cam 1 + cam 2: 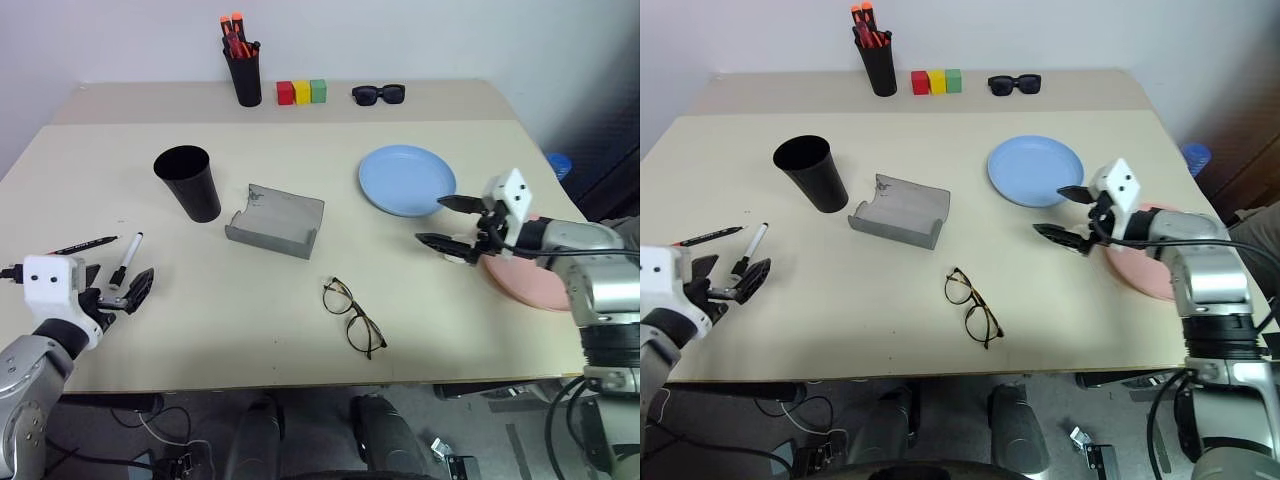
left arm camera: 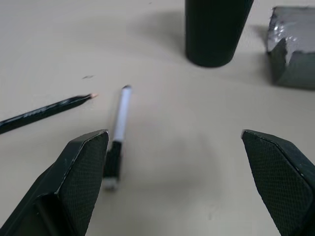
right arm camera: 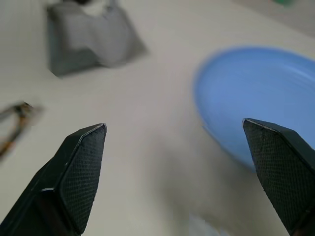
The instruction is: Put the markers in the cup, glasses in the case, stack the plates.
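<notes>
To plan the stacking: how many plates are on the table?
2: the blue plate lies right of the case; the pink plate lies at the right edge, partly behind the right gripper.

Lab: bare table (image 1: 300,330), floor cables (image 1: 160,425)

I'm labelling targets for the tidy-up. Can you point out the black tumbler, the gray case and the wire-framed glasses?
Large matte-black tapered tumbler (image 1: 193,190): left eye view, on its outer wall.
Gray felt-like open case (image 1: 268,238): left eye view, on its front wall.
Thin dark wire-framed eyeglasses (image 1: 339,295): left eye view, on the far lens.
</notes>
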Controlling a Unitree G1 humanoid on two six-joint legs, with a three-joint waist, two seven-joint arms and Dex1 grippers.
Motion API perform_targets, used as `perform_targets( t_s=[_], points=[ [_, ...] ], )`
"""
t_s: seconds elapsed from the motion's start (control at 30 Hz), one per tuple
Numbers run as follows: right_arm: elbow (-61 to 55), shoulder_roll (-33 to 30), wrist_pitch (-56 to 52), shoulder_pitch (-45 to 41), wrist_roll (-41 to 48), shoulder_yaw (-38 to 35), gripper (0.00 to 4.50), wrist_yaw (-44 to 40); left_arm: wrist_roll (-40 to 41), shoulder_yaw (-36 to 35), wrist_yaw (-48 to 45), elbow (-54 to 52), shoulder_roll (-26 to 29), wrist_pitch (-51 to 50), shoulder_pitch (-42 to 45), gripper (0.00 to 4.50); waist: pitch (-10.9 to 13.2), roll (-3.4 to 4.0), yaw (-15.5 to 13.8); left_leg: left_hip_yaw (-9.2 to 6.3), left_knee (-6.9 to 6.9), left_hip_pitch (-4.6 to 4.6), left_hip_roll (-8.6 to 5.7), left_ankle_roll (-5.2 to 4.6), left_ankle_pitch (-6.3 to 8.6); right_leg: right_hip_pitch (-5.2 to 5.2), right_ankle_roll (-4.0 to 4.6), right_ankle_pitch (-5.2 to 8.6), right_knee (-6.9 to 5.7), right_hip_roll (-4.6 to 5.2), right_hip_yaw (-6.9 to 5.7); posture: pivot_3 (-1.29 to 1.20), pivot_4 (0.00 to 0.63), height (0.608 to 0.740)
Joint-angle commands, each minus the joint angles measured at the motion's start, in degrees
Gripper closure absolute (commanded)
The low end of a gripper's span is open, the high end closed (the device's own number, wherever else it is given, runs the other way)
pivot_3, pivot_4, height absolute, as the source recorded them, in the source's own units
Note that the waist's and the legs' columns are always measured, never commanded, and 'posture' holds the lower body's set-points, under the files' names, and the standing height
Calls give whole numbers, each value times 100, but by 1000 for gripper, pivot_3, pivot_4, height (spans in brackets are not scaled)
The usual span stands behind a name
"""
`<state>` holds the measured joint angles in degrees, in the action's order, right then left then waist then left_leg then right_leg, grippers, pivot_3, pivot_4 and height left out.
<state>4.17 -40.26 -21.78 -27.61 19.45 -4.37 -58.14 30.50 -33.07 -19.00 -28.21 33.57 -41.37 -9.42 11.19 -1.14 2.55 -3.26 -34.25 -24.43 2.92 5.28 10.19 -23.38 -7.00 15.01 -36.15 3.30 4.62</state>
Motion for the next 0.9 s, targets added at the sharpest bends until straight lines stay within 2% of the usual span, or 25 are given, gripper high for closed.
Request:
perform_targets(
  t_s=[0.03,0.17,0.3,0.43,0.77,0.87,0.9],
  points=[
    [-772,374,-143,21,-11,212,0,499,-153,113,261,65,201,-352,294,58,0,0,0,0,0,0,0,0,0,0,0,0,-1,0,0,0,150,740],
    [-1735,1248,-571,63,48,821,0,1157,-178,221,965,659,311,-1447,1496,58,-1,-1,-3,-16,0,0,2,0,-2,-1,-3,-1,-13,-10,-4,0,150,740],
    [-2139,1607,-772,155,-129,1293,0,1490,-373,598,1096,1164,748,-2316,2261,58,-5,-8,-19,-22,0,-3,1,3,-3,1,-8,0,-15,-11,-5,0,150,740],
    [-2243,1835,-826,300,-310,1668,0,1758,-439,908,1018,2325,1141,-3349,3209,58,-9,-14,-6,-23,0,0,1,4,-3,-1,-7,1,-16,-12,-8,0,150,740],
    [-2428,1951,-884,359,-273,1766,0,1930,-537,1303,618,3521,1139,-4025,3863,58,-9,-15,-5,-25,8,2,3,5,-4,-4,-26,-9,-23,-12,-13,0,150,740],
    [-2470,1950,-899,394,-275,1772,0,1965,-630,1304,562,3544,1182,-3976,3839,831,-9,-15,-2,-25,8,4,3,5,-5,-2,-26,-9,-23,-12,-12,0,150,740],
    [-2490,1949,-904,412,-275,1783,0,1975,-659,1298,546,3546,1193,-3954,3822,1271,-9,-15,-2,-25,8,4,3,5,-5,-2,-26,-9,-23,-12,-12,0,150,740]
  ],
)
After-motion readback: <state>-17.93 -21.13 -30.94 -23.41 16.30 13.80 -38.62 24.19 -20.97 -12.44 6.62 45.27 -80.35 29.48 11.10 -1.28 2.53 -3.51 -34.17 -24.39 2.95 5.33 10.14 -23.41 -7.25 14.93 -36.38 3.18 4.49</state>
